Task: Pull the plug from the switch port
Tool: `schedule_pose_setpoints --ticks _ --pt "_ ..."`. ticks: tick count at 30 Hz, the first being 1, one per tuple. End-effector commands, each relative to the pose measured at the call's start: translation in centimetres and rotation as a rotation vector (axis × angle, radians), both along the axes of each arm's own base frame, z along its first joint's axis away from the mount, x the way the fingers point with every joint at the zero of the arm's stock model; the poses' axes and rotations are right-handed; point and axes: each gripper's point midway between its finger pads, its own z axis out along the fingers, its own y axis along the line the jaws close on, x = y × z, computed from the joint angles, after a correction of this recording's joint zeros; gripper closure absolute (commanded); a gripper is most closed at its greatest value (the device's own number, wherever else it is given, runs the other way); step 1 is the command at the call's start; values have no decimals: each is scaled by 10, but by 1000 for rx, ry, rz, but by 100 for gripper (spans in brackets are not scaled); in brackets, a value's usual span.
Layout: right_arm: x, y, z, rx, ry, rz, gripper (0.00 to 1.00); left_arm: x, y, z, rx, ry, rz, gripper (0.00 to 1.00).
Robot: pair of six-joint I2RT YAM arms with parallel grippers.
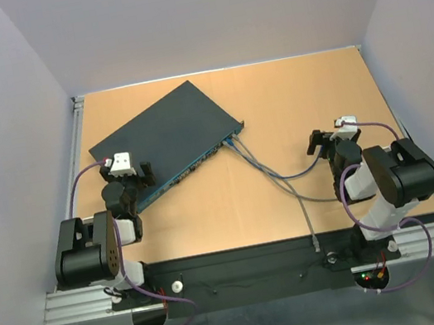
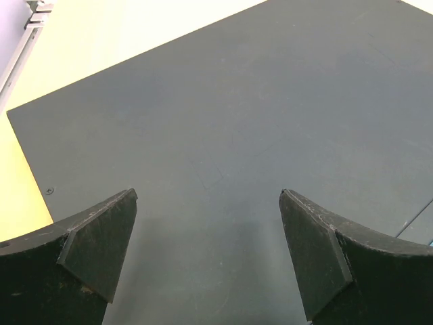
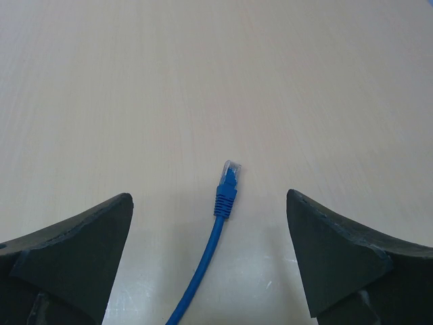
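Pre-grasp, I'd say: switch (image 1: 166,134) sits toward the far-left corner with the plug (image 1: 232,136) apparently seated at its right corner, left gripper (image 2: 206,196) open over the lid, right gripper (image 3: 209,195) open astride a loose blue connector (image 3: 229,177), so next the right must reach and pinch that plug.

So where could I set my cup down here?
Bare tan table lies in the far right corner, right of the flat dark switch, and near-centre, left of the thin grey cables. It is crowded where those cables run to the right gripper.
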Motion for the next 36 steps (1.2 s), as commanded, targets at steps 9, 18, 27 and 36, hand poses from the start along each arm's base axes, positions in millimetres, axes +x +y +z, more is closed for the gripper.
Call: schedule_pose_setpoints --ticks 9,18,27,36 --pt "16 34 104 99 -173 174 0 19 1 104 17 -341 -5 1" --pt "35 145 139 615 57 668 13 61 -38 172 38 -54 -235 17" --pt "67 195 70 866 314 773 24 96 -130 116 176 241 -342 29" --pt "80 250 22 890 447 859 30 120 -162 69 207 341 -402 32"
